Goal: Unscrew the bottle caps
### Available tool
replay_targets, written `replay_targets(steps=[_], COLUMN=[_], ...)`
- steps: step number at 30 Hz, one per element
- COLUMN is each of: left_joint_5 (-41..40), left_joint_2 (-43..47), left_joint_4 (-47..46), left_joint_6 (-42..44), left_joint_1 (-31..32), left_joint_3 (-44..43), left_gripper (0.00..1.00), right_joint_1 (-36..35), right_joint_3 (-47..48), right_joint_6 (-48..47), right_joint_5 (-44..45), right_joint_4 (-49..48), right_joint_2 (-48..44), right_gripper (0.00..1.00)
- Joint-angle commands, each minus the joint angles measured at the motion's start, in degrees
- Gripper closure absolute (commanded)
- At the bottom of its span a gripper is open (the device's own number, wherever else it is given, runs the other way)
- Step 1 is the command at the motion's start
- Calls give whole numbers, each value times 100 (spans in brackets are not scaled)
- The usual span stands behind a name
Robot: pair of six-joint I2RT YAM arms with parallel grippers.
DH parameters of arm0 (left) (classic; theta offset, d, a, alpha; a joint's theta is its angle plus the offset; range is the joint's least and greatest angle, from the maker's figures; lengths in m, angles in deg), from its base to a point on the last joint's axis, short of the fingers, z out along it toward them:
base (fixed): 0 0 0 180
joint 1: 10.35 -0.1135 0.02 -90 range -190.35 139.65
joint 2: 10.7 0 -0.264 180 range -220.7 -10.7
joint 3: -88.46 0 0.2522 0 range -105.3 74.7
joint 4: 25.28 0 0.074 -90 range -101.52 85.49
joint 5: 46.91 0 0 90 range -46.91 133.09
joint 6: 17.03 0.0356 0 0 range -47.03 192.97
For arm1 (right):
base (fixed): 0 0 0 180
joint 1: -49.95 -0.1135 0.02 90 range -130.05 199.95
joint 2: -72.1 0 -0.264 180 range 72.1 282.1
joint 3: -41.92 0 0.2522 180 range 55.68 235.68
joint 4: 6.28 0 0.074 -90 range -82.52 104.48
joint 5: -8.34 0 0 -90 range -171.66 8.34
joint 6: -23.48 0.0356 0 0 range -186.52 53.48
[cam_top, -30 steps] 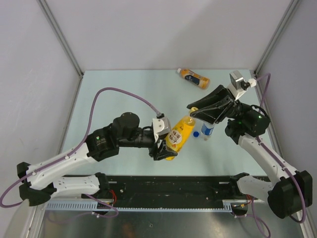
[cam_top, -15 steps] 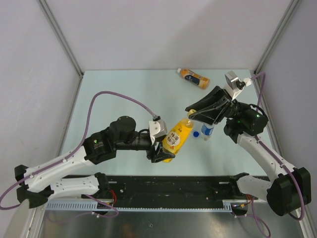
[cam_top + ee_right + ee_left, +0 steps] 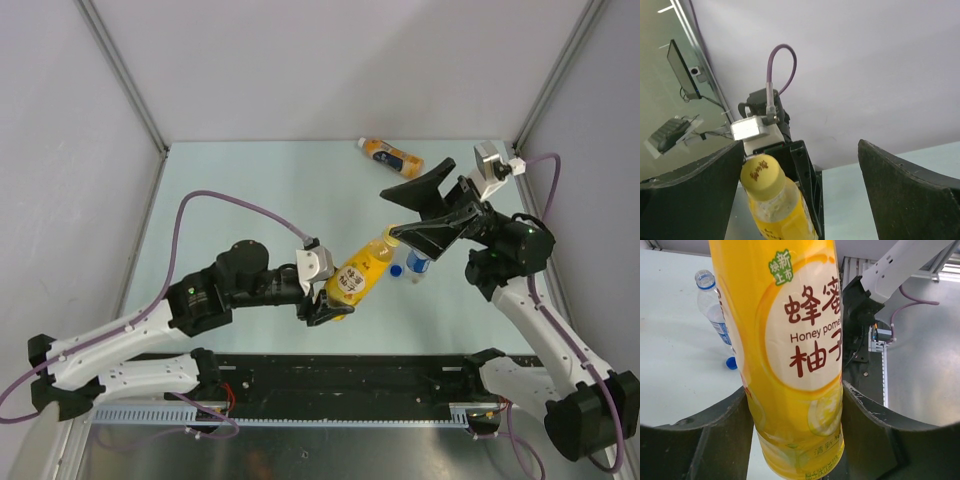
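Note:
My left gripper (image 3: 322, 297) is shut on the lower body of the yellow bottle (image 3: 352, 279), which it holds tilted above the table, neck toward the right arm. The label fills the left wrist view, with the yellow bottle (image 3: 790, 355) pressed between both fingers. Its yellow cap (image 3: 761, 175) sits on the neck, close beside one finger of my right gripper (image 3: 801, 145), which stands open around it. The clear bottle (image 3: 418, 264) stands uncapped, its blue cap (image 3: 397, 269) lying on the table beside it. An orange bottle (image 3: 392, 156) lies at the back.
Grey walls with metal posts close in the pale table (image 3: 250, 190) on three sides. A black rail (image 3: 340, 375) runs along the near edge between the arm bases. The left arm's purple cable (image 3: 230, 200) loops above the table.
My right gripper has gone from shut on the yellow cap to wide open and has drawn back slightly to the right. The left arm has kept the yellow bottle nearly where it was.

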Motion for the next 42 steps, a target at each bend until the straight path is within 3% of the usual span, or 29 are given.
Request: replay_targets(steps=[1, 8, 18, 25, 33, 42], left_joint_5=[-226, -1033, -2674, -4149, -5902, -7401], left_joint_2=[202, 228, -17, -339, -652, -1248], left_joint_4=[-279, -275, -257, -232, -240, -244], left_joint_6=[290, 188, 42, -165, -417, -344], left_joint_1=[75, 63, 69, 144, 435, 815], left_joint_3=[137, 187, 197, 216, 286, 229], left_gripper=[100, 100, 100, 100, 100, 100], right_joint_1=[60, 61, -34, -687, -1328, -1790], right_joint_3=[26, 25, 138, 561, 955, 1303], right_joint_6=[-399, -888, -1763, -2193, -2402, -2620], right_joint_5=[463, 871, 2866, 4258, 5082, 5406], right_joint_4=[618, 1613, 4298, 5512, 5855, 5816], right_joint_2=[-352, -818, -1468, -1244, -692, -99], right_gripper=[1, 1, 1, 1, 3, 19])
